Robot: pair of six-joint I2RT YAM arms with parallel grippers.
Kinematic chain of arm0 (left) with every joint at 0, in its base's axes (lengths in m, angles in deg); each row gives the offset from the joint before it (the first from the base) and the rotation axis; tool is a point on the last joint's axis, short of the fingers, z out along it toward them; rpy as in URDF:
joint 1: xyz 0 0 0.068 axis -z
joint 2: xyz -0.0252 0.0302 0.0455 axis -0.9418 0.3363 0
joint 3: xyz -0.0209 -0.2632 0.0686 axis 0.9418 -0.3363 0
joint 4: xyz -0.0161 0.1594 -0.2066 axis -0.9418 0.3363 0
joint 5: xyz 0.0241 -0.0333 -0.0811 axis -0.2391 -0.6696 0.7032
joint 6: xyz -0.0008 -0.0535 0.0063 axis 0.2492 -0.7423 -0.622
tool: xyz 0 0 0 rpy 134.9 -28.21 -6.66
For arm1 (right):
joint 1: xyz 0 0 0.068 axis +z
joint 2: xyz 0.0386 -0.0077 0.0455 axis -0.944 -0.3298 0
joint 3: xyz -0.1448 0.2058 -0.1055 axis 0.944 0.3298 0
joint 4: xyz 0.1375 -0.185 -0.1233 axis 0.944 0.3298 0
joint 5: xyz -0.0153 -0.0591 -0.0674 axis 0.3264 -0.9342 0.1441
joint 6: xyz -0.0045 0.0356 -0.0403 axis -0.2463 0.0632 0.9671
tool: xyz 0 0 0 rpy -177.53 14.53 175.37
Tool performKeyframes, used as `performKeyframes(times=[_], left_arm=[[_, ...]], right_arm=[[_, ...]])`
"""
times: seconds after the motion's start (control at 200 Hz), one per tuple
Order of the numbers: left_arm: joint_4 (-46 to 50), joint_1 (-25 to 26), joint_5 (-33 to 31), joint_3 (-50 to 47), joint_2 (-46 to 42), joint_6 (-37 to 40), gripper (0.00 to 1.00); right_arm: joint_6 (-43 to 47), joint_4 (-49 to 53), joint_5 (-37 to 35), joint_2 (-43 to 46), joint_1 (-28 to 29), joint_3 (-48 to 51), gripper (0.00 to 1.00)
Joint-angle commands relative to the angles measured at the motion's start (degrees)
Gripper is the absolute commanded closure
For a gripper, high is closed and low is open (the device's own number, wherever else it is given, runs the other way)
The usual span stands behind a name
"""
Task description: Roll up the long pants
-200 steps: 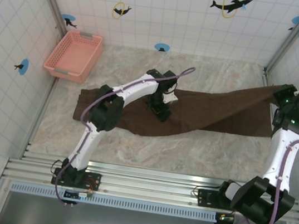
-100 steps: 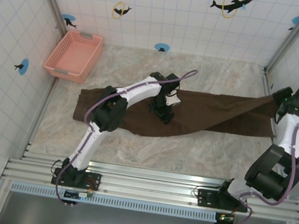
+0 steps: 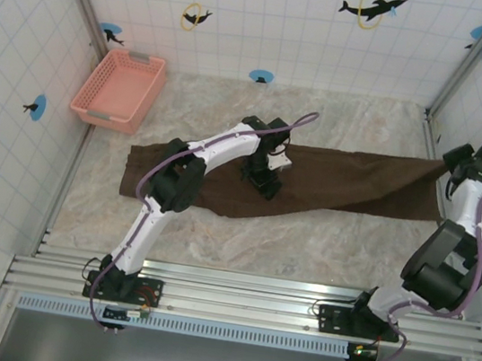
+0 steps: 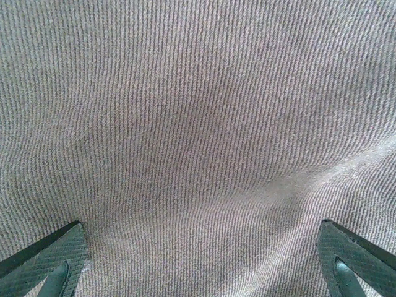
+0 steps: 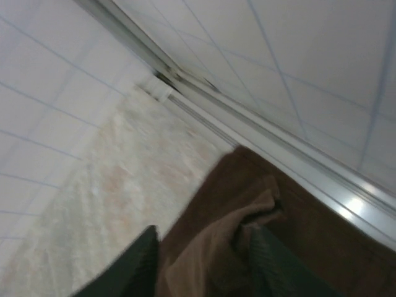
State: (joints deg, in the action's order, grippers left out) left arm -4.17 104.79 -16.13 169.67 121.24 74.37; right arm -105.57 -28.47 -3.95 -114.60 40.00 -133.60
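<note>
Still raised now, the long pants' (image 3: 349, 183) right end.
Right gripper (image 5: 204, 247) blurred, fingers apart around bunched hem; left gripper (image 4: 199, 247) spread wide, fingertips cropped.

Pink basket up in the corner, dolphins all over the walls!
The pink basket (image 3: 119, 90) sits slightly askew at the upper left of the marbled table (image 3: 304, 244), tucked close to the left wall. White tiled walls (image 3: 272, 31) box the scene in, with a black dolphin sticker (image 3: 371, 7) leaping through a yellow ring at the upper right. Silver rails (image 3: 232, 299) run across the bottom of the frame.
</note>
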Motion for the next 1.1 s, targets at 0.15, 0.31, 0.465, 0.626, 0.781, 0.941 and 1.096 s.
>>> performKeyframes(times=[0.15, 0.31, 0.465, 0.626, 0.781, 0.941, 1.096], left_arm=[[-0.32, -0.88, -4.29, -7.47, -3.14, 0.99, 0.03], [-5.84, -7.13, -1.88, -18.15, -12.53, -1.01, 0.03], [-7.91, -11.29, -5.81, -26.9, -19.28, -0.27, 0.03], [-10.64, -16.57, -7.74, -34.66, -20.82, -0.02, 0.02], [-11.86, -20.15, -8.78, -37.6, -19.57, 0.23, 0.14], [-11.06, -22.59, -8.93, -37.21, -19.04, -1.95, 0.03], [-9.88, -22.76, -8.98, -37.37, -19.35, -0.48, 0.02]], right_arm=[[0.78, 5.79, -4.98, -4.24, -1.36, 8.93, 0.32], [2.92, 8.94, -8.94, 2.2, -1.51, 12.73, 0.22], [5.0, 12.34, -11.92, 7.91, -2.66, 16.31, 0.15], [5.96, 11.67, -7.49, 5.88, -5.47, 17.43, 0.14], [6.24, 9.72, -5.37, 3.36, -7.43, 17.99, 0.15], [5.79, 5.39, -2.34, 0.43, -8.55, 18.15, 0.15], [3.82, 3.54, 0.3, -1.6, -7.77, 18.17, 0.16]])
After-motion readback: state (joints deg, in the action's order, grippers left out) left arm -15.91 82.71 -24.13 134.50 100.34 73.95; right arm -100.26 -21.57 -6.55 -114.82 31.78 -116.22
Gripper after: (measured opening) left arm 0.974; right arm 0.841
